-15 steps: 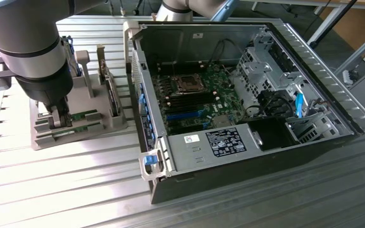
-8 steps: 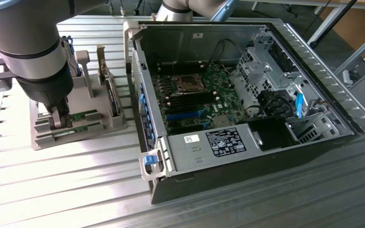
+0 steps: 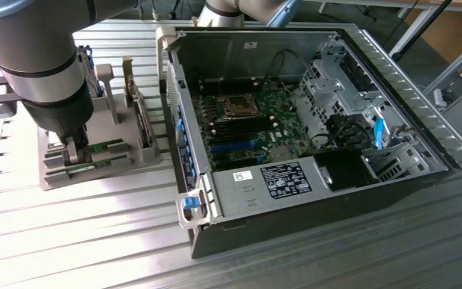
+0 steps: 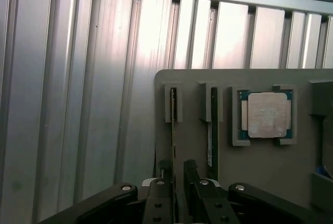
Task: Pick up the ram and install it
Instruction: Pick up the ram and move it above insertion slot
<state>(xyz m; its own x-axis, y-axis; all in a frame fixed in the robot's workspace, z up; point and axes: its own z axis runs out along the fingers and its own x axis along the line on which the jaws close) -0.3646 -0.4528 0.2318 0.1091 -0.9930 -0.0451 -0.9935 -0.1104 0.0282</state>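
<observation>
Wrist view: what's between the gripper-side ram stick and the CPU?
In the wrist view, a second ram stick, on edge in its own holder slot, apart from the first stick and the CPU.

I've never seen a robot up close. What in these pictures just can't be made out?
Wrist view: the memory stick stands edge-on, so its face is unseen; the tool covers one end.
Exterior view: the arm hides much of the holder.
Exterior view: the print on the computer's label is too small to read.
Wrist view: a grey block is cut off by the picture's edge.
</observation>
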